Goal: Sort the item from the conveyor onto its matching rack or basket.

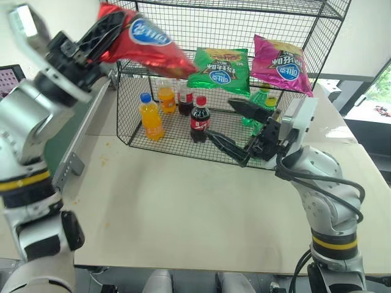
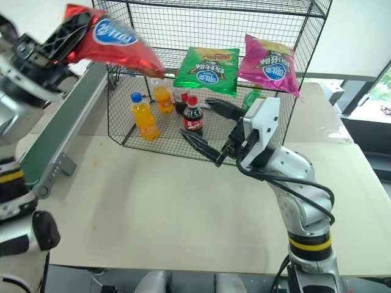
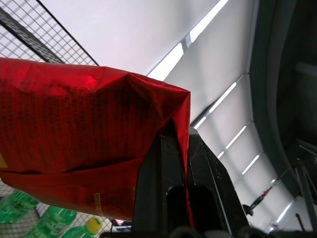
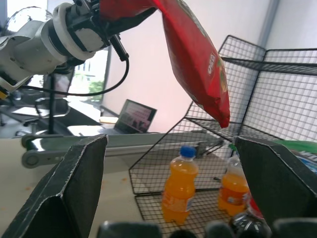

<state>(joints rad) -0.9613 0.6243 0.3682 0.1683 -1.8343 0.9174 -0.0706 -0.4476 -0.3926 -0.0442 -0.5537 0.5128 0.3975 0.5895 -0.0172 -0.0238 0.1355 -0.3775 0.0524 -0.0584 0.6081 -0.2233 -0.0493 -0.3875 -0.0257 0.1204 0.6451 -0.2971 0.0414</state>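
My left gripper [image 1: 105,32], at the upper left of the frame, is clenched on one end of the red snack bag [image 1: 146,41], which hangs in the air before the upper shelf of the black wire rack [image 1: 244,24], above the conveyor [image 2: 58,125]. My right gripper [image 1: 235,131], at centre, stands released and empty before the rack's lower shelf, near the cola bottle [image 1: 200,119] and orange bottle [image 1: 150,116].
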